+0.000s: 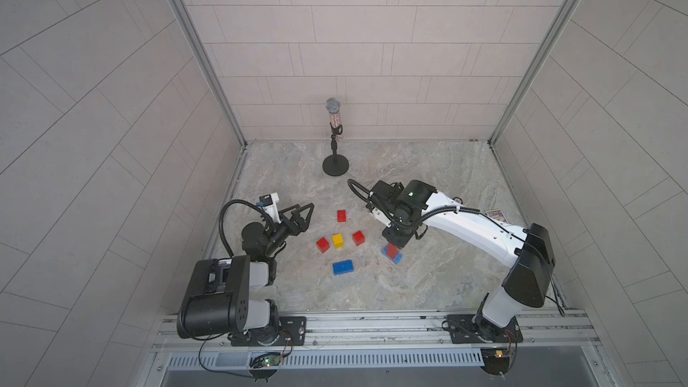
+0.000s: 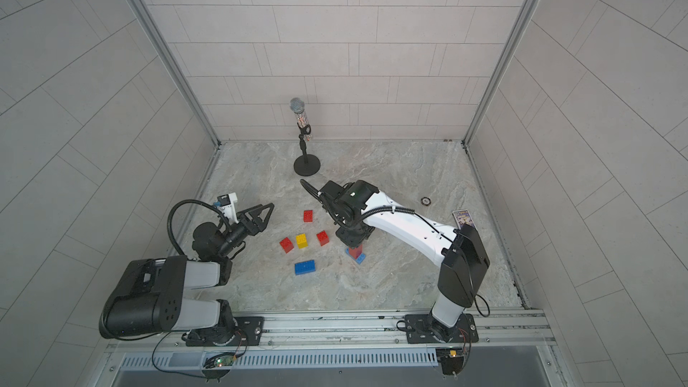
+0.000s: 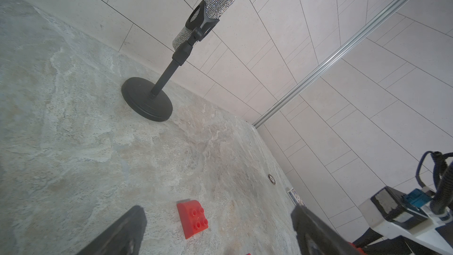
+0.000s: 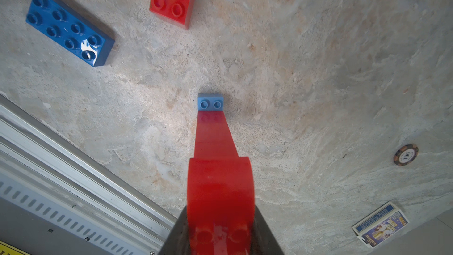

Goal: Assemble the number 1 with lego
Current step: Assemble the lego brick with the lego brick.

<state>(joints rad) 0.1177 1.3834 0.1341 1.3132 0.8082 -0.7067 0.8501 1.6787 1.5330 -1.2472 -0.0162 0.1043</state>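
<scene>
Nearest the rail (image 1: 372,323), the dark blue brick (image 1: 343,267) lies flat on the bench (image 1: 428,292), not yet used. Just beyond it, to the right, the light blue brick (image 4: 210,103) carries an upright red column (image 1: 391,251). The right tool (image 1: 394,243) is clenched on the curved red brick (image 4: 220,185) at the column's top.

The step looks like seating that brick. To do it well, press straight down the column's axis with the studs lined up. A tall stack on a loose base would likely tip under any sideways load. Let go only once the brick sits flush, then lift straight up.

Farther off, the left red brick (image 1: 323,244), yellow brick (image 1: 338,240) and right red brick (image 1: 358,237) lie in a row, with the far red brick (image 1: 341,215) behind them.

The right arm (image 1: 476,228) rises from the rail and reaches forward and inward, wrist bent so its tool points down over the column. The left arm (image 1: 257,240) is folded close to its base. The left tool (image 1: 302,214) hangs low beside the loose bricks, jaws wide, grasping nothing.
</scene>
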